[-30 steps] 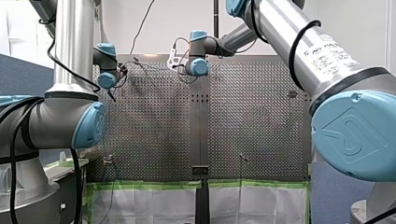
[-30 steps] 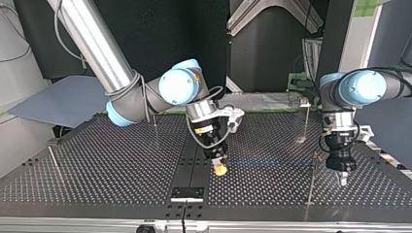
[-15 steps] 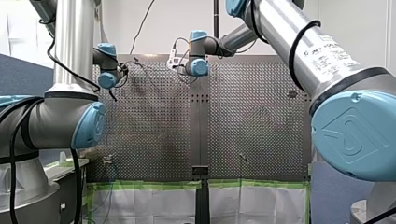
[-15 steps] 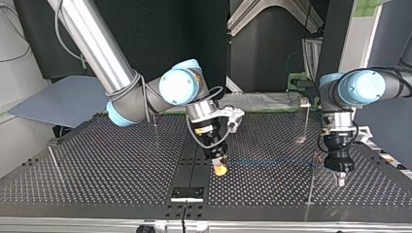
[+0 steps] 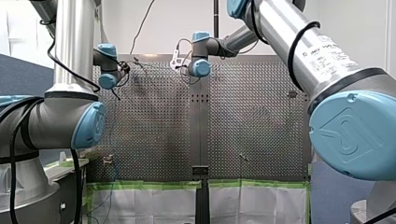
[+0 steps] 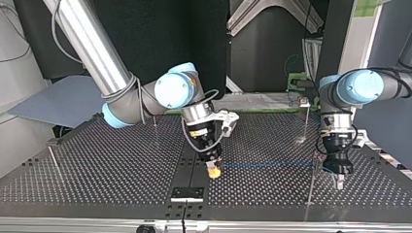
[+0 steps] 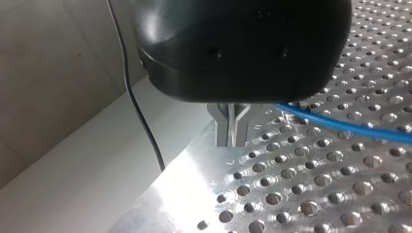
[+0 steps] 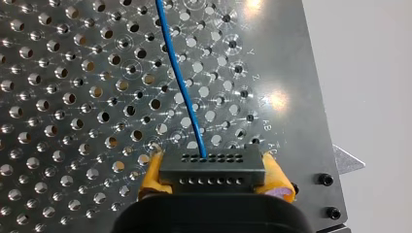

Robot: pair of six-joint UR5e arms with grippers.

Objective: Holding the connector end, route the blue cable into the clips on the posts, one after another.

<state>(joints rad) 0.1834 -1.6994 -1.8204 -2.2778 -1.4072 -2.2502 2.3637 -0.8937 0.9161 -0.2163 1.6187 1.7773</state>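
1. The perforated tabletop carried thin posts; one post stood near the edge at the top view's right.
2. My right gripper, near the tabletop's middle, had its yellow pads clamped on the connector.
3. My left gripper, just beside that post, had its metal fingers pressed together with nothing between them.
4. The blue cable ran from the connector across to that post, passing beside my left gripper's fingers.
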